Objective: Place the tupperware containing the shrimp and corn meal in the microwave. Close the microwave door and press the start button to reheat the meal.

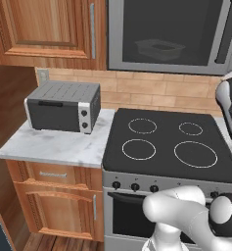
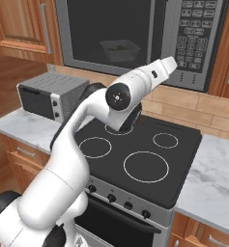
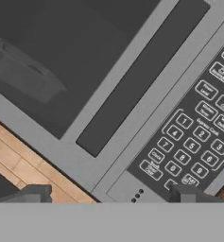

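Kitchen wall with brick backsplash behind the stove (image 1: pixel 171 142). Tupperware (image 2: pixel 120 50) sat inside the microwave (image 2: pixel 135 38), visible behind the shut microwave door (image 2: pixel 108 36). Tub looked light, thin-walled, probably slick; its rim would be the place to grip if needed. Gripper (image 3: pixel 108 193) had jaws spread wide, empty, hovering close to the keypad (image 3: pixel 193 137), with the tub off to the side behind the glass. Start press seemed next.
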Motion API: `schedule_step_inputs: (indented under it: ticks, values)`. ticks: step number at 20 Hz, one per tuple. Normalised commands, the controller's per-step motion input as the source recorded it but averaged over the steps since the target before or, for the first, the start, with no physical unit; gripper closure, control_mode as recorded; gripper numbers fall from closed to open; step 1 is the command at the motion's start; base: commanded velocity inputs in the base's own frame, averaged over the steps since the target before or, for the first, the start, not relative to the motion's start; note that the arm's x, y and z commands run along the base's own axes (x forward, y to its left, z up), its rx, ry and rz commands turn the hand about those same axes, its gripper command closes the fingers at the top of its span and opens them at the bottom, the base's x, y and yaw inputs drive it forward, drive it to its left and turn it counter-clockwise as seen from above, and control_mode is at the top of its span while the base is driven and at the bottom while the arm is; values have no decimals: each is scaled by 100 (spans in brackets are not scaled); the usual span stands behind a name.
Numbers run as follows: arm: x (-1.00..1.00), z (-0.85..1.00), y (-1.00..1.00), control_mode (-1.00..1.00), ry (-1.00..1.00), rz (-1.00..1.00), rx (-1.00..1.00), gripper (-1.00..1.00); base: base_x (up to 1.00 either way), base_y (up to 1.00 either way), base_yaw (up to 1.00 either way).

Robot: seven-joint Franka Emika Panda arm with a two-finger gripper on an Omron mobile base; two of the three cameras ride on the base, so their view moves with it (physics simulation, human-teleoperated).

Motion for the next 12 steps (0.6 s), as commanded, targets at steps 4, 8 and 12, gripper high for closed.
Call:
schedule_step_inputs:
  ticks: [4,8,12]
  values:
    - [-22,11,0,-100,-1,14,0,-100,0,0,0]
    - [-20,1,0,-100,0,3,0,100,0,0,0]
    - [-19,0,0,-100,-4,0,-1,100,0,0,0]
